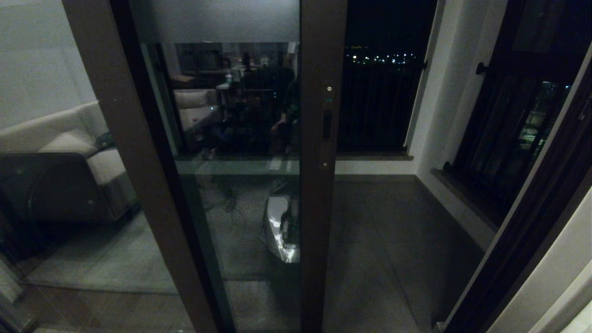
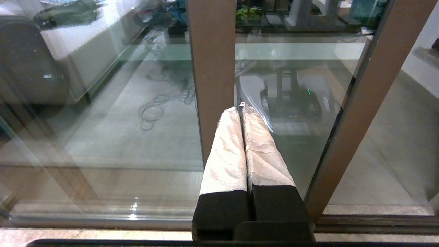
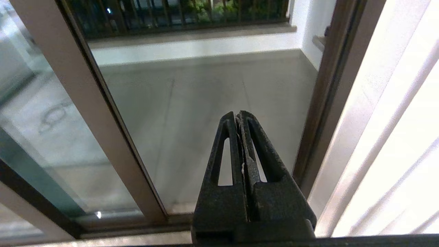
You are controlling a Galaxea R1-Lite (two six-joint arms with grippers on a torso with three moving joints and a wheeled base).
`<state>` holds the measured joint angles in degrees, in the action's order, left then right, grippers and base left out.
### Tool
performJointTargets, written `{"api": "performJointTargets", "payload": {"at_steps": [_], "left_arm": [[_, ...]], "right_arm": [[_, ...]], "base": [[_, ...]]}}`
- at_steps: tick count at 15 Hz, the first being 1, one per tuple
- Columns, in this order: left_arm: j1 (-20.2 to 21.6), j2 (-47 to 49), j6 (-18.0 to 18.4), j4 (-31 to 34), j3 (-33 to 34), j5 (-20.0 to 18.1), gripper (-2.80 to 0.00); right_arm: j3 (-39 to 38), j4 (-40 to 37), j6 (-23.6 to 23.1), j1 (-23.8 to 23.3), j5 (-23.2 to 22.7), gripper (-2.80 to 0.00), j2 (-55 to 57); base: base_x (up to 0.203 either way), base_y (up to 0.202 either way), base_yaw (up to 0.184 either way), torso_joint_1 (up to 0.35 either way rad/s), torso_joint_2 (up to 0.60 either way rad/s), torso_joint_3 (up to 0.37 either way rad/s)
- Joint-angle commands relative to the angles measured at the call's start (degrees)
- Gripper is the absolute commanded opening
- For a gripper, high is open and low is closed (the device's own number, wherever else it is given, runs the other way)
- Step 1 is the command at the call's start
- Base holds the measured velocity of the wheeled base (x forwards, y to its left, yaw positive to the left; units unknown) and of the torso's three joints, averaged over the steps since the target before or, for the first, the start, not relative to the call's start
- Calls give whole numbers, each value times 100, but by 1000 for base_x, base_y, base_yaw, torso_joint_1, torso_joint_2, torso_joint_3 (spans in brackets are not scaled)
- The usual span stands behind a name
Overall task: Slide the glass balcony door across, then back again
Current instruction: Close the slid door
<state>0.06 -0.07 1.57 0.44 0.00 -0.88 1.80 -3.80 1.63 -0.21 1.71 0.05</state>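
Note:
The glass balcony door [image 1: 240, 194] stands partly slid aside, with its dark brown stile [image 1: 319, 194] near the middle of the head view. The narrow handle slot [image 1: 327, 125] sits in that stile, and a frosted band crosses the top. Neither gripper shows in the head view. My left gripper [image 2: 241, 109], its fingers wrapped in white tape, is shut on nothing and points low at the glass between the plain post [image 2: 212, 68] and the door stile [image 2: 370, 103]. My right gripper [image 3: 239, 114] is shut and empty, facing the open gap beside the stile [image 3: 79, 120].
The open gap shows the balcony floor [image 1: 384, 231], ending at a dark railing [image 1: 379, 106]. A barred side window [image 1: 508, 129] lines the right wall. The door jamb [image 3: 325, 103] bounds the gap, and the floor track [image 3: 137, 219] runs below. The fixed panel's post [image 1: 125, 138] stands left.

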Motion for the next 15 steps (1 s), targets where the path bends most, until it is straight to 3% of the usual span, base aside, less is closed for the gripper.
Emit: {"api": "performJointTargets", "payload": {"at_steps": [1, 4, 7, 10, 13, 15], "left_arm": [[3, 7, 1, 0, 9, 0, -280], [3, 7, 1, 0, 9, 0, -280], [3, 4, 1, 0, 9, 0, -280], [3, 6, 1, 0, 9, 0, -280], [3, 7, 1, 0, 9, 0, -280], [3, 7, 1, 0, 9, 0, -280]], "right_arm": [[653, 108, -8, -1, -95, -280, 121], [1767, 150, 25, 0, -951, -280, 1466], [3035, 458, 128, 14, -2092, -280, 3440], [4868, 763, 243, 242, -2811, -280, 5451], [6788, 774, 362, 1061, -2659, -280, 7260], [7882, 672, 390, 2090, -1942, -280, 8181]], "base": [[0, 0, 0, 0, 0, 0], [0, 0, 0, 0, 0, 0], [0, 0, 0, 0, 0, 0], [0, 0, 0, 0, 0, 0], [0, 0, 0, 0, 0, 0], [0, 0, 0, 0, 0, 0]]}}
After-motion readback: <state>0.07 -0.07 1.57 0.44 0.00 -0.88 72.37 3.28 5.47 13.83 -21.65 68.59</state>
